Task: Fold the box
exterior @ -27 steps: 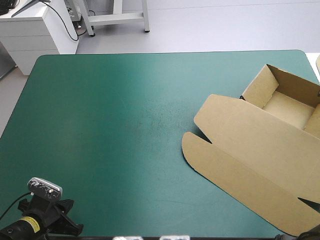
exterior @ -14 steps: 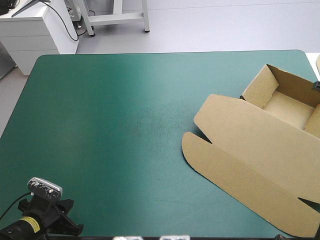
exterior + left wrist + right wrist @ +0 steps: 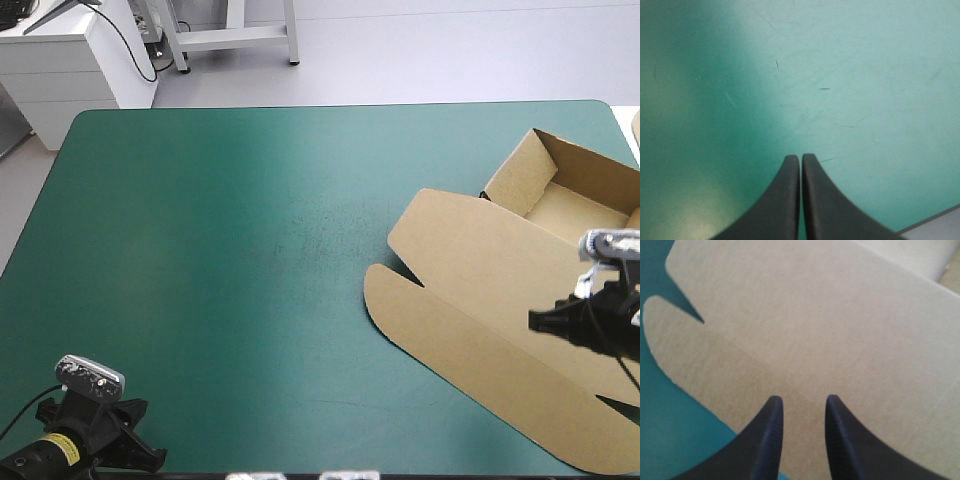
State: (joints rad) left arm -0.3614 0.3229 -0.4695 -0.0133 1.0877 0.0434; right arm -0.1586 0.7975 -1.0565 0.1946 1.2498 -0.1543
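At frame right, brown cardboard box [image 3: 470, 270] is lying w/ lid flat, long axis diag. — black-fingered right gripper [image 3: 803, 400] is hovering over the lid, fingers parted; black-fingered left gripper [image 3: 800, 157] is idling clenched, lower left, well apart.

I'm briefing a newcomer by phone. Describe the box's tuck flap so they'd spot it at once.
On the teal-green table, the brown box lies near the right edge, tray farthest, lid flat. The tuck flap is the long strip along the lid's near edge; unlike the lid panel, its end curves round past a V-shaped notch.
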